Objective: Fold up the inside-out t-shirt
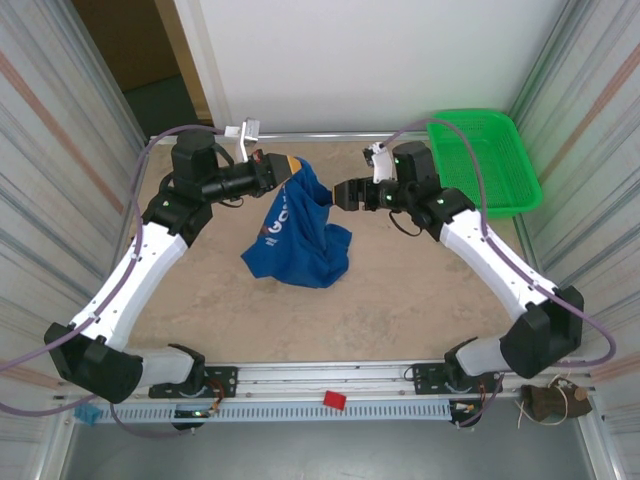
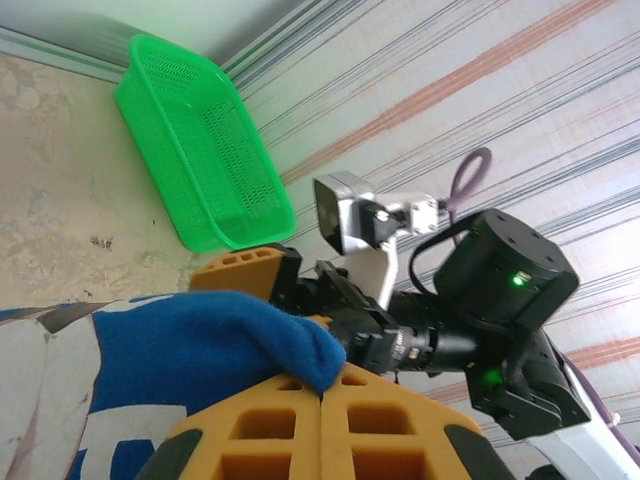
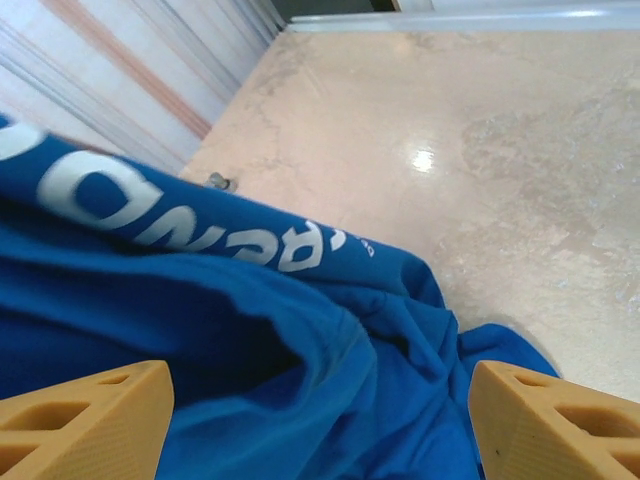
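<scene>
Probably a robotics lab cell; corrugated panel walls [image 1: 60, 150] enclose the table [image 1: 400, 300].

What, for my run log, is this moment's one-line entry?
left gripper: shut on t-shirt | right gripper: open, beside it | t-shirt: partly on table

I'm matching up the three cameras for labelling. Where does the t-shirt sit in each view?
Top external: t-shirt at the picture's centre, between the two arms.
Left wrist: t-shirt at lower left, a blue fold reaching the middle.
Right wrist: t-shirt across the left and bottom, white lettering at upper left.
Shared landmark: the tan table under it.
</scene>
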{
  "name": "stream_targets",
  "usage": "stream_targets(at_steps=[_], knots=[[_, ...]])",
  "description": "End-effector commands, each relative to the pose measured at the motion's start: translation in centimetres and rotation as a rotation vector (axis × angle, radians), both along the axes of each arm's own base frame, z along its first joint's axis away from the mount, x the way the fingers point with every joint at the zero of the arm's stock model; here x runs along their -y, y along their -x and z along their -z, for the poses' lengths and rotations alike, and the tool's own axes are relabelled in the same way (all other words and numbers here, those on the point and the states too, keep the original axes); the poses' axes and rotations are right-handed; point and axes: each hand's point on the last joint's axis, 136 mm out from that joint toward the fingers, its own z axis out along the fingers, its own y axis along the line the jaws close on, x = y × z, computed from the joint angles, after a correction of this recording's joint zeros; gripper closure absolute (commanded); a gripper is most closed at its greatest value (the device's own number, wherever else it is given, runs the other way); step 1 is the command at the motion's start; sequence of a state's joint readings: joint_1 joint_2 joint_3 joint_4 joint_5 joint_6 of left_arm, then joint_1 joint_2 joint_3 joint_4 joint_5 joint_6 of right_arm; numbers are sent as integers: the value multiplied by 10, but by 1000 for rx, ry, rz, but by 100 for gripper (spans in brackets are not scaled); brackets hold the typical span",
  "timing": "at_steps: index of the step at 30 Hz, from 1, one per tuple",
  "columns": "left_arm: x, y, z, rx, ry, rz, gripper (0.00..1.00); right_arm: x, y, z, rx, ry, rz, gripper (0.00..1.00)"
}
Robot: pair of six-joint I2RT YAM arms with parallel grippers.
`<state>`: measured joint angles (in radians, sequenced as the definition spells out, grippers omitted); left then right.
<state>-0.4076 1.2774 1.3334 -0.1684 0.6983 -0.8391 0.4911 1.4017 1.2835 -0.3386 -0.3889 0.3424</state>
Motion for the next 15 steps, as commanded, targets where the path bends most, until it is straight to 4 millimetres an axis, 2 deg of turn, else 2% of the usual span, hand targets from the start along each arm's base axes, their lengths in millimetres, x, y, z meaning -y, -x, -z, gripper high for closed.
stream_targets(at_steps=[1, 7, 10, 12, 13, 14, 15], knots=[[-2, 13, -38, 101, 53, 28, 100, -9, -6, -12, 43, 4, -22, 26], [-3, 13, -40, 100, 65, 26, 100, -23, -1, -1, 15, -1, -54, 32], [-2, 14, -42, 103, 76, 36, 100, -26, -8, 8, 0, 3, -38, 40], [-2, 14, -42, 103, 75, 33, 100, -29, -21, 11, 1, -2, -12, 61], [-3, 14, -42, 106, 73, 26, 100, -29, -28, 10, -3, -9, -2, 77], [-6, 12, -41, 105, 66, 13, 100, -29, -36, 8, -10, -21, 0, 100], [-12, 7, -39, 95, 58, -10, 100, -28, -42, -1, -8, -31, -1, 100]])
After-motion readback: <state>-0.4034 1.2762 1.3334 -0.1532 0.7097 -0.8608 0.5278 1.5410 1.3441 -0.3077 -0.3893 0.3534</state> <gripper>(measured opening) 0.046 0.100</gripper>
